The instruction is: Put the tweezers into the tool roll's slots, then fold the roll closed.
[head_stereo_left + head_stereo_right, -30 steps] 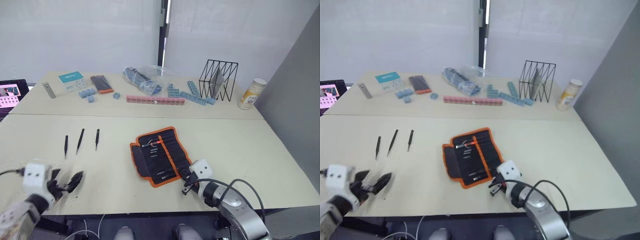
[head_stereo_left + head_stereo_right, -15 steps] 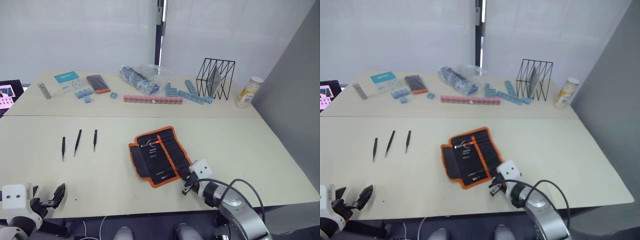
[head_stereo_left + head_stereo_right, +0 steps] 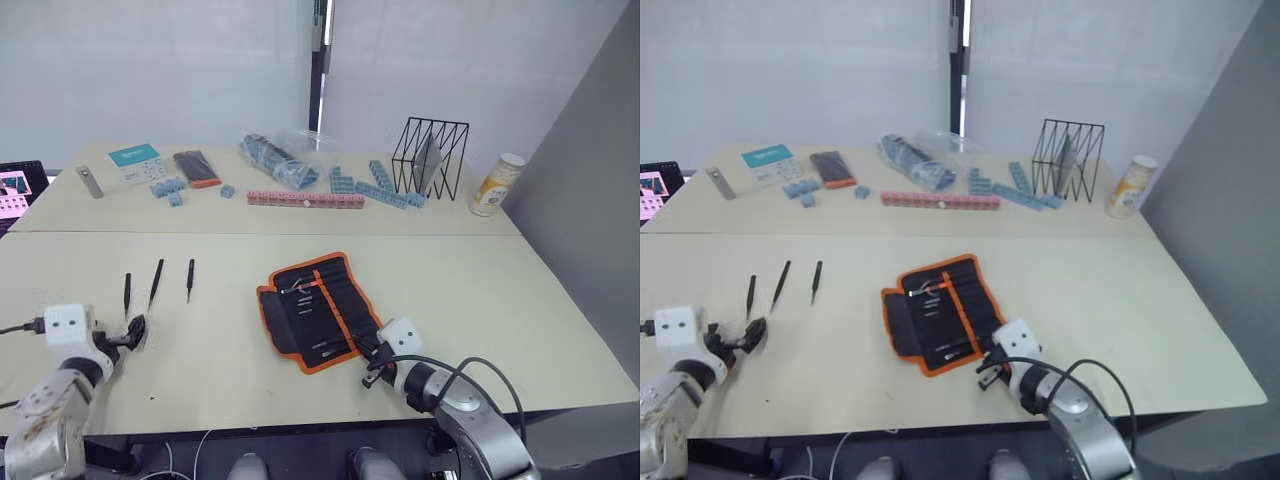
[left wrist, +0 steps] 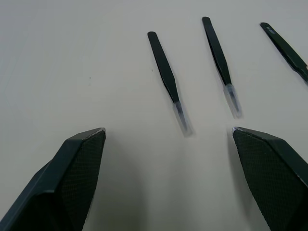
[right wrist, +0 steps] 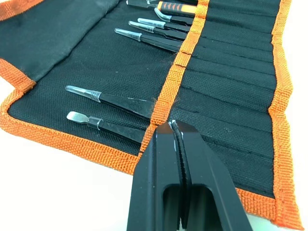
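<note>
The tool roll (image 3: pixel 320 312) is laid open on the table (image 3: pixel 480 290), inner face up, orange piping all round. Several tools are seen already seated in the slots (image 5: pixel 226 72) in the right wrist view, their tips protruding past the orange band; a number of slots in the middle appear unfilled.

Three tweezers (image 3: pixel 157 283) are observed loose on the table, well apart from the roll on the robot's left, lying side by side with points toward the robot.

The left gripper (image 4: pixel 168 139) is positioned low over the table just short of the tweezer tips, its two fingers (image 4: pixel 72 168) spread wide; nothing is held between them. The right gripper (image 5: pixel 177 132) is set at the near edge of the roll, its fingers pressed together with no gap visible; whether fabric is pinched there cannot be told.

Status, as judged: insertion partly done. Three tweezers are left to be picked up and slotted; the roll is not yet folded.
</note>
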`<state>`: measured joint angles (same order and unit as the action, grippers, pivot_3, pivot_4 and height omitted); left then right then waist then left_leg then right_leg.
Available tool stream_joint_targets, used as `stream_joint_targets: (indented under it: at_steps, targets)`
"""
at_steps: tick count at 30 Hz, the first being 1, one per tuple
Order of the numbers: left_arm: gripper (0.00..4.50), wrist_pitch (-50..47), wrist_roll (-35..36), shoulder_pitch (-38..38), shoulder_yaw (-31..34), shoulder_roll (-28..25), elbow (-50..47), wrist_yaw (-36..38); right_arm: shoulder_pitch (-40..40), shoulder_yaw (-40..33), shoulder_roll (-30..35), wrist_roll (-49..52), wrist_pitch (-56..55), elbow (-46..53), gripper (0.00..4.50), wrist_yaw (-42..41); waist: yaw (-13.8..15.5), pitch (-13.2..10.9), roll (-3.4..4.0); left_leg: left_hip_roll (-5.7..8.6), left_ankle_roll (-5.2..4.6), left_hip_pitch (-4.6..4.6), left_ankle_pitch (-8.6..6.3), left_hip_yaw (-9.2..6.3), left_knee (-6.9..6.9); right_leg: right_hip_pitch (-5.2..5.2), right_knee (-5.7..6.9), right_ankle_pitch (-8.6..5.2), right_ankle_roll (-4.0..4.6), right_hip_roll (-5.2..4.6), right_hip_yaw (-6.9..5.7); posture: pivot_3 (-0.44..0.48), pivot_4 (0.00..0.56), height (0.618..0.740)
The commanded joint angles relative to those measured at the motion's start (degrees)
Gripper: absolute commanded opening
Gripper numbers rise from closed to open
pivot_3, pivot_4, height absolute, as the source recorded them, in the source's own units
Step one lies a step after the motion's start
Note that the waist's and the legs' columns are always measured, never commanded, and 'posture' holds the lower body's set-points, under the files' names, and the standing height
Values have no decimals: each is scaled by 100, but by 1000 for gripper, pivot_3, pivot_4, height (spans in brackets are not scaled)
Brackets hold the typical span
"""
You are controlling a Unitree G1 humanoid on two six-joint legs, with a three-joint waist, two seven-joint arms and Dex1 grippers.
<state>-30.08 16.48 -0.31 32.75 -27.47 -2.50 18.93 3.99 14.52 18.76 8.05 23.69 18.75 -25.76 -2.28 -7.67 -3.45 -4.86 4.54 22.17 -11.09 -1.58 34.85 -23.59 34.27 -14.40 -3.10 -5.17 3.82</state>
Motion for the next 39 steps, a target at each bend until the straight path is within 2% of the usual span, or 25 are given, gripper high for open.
stream_joint_targets:
  at_steps: [1,7,11,15,25,33,36,39]
  targets:
    - [4469,44,-172,-441,-308,-209,508,-69,245,163,65,-164,527,-641,0,55,4,0,-1,0,0,-2,0,0,-1,1,1,3,0,0,0,0,150,717]
    - [4469,-77,-385,-1122,-736,-344,1251,-208,263,157,57,-166,549,-604,0,98,35,1,-1,2,0,-22,0,0,-2,3,37,12,-5,1,0,0,150,717]
    - [4469,-510,-338,-1191,-931,-259,1216,-311,261,165,56,-155,558,-589,0,123,77,2,2,3,0,-37,0,0,0,2,66,12,-6,-1,0,0,150,717]
    - [3309,-816,-200,-1085,-911,-88,919,-443,249,157,57,-149,565,-583,0,135,110,5,12,4,1,-49,0,1,0,9,64,11,-6,-5,0,0,150,717]
    - [26,-1030,-126,-1134,-697,69,679,-675,329,175,50,-134,599,-499,0,148,125,7,18,5,1,-55,-1,1,0,14,55,11,-7,-7,0,0,150,717]
    - [26,-734,-190,-1337,-605,-125,786,-615,287,160,68,-142,601,-534,0,132,139,5,20,6,1,-53,-1,-2,0,12,45,10,-7,-8,-2,0,150,717]
    - [26,-71,-238,-1356,-611,-490,454,-256,277,149,86,-145,597,-549,0,115,129,-1,-7,5,2,-34,-1,-5,0,-11,42,10,-7,-6,-5,0,150,717]
    - [26,-58,-1,-1434,-558,-650,63,-12,263,146,98,-145,597,-558,0,86,124,-3,-29,3,2,5,-1,-6,-1,-48,42,12,-5,-6,-8,0,150,717]
